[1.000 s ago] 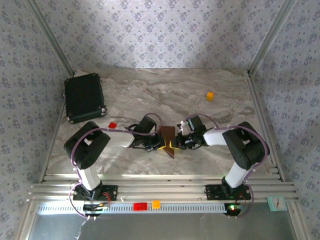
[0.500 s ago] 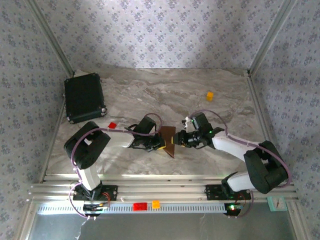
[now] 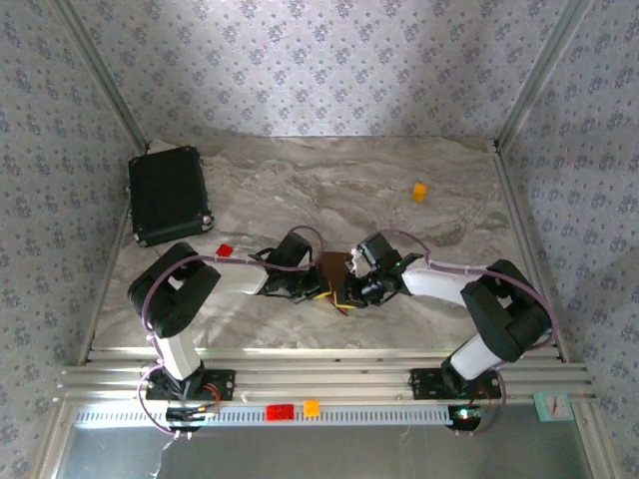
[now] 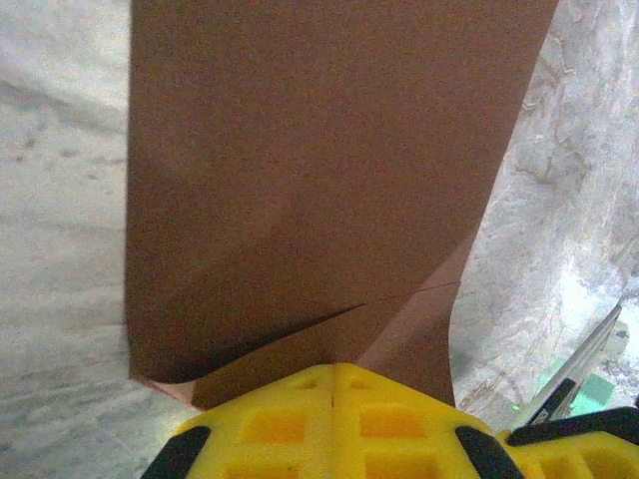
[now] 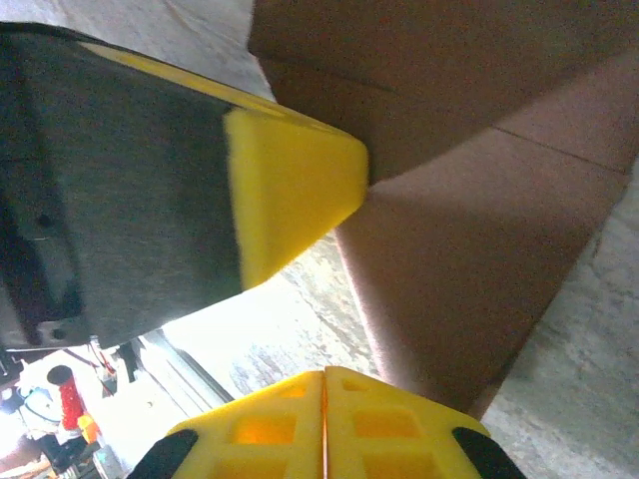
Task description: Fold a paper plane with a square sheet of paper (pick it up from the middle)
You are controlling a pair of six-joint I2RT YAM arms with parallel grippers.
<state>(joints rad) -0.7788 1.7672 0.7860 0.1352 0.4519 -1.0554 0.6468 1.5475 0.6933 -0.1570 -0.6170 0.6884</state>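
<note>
Two grippers meet nose to nose over the near middle of the marble-look table (image 3: 399, 200), the dark brown sheet of paper (image 3: 332, 267) between them; left gripper (image 3: 321, 289) clamped tight on the sheet, its yellow pads (image 4: 280, 424) pressed together in the left wrist view with the paper (image 4: 319, 180) fanning out from the seam, a folded flap and a slanted crease just above the pads; right gripper (image 3: 344, 291) closed too, its pads (image 5: 389, 439) flush against each other at the lower edge of the paper (image 5: 469, 230); cannot tell whether any paper is nipped between them; one left fingertip (image 5: 290, 190) touches the sheet in the right wrist view; black case (image 3: 168, 195) far left, small red block (image 3: 224, 249) near it, small orange block (image 3: 419, 190) well apart on the right
</note>
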